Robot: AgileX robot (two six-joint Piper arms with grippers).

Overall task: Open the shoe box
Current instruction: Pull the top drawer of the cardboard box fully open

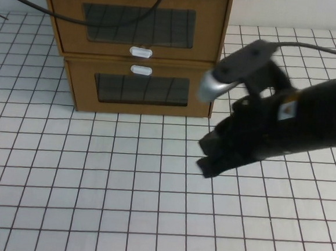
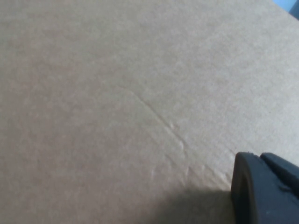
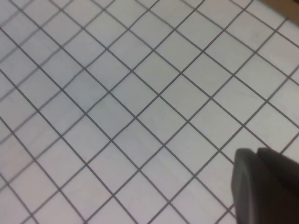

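Right tool before box, left tool perhaps touching

readable text: none can be made out in any of the views.
sticker: a small pale sticker with an orange mark is seen on the right arm; whatever is printed on it is too blurred to be read.
shoe box: no lettering, brand or number can be read on its brown front.
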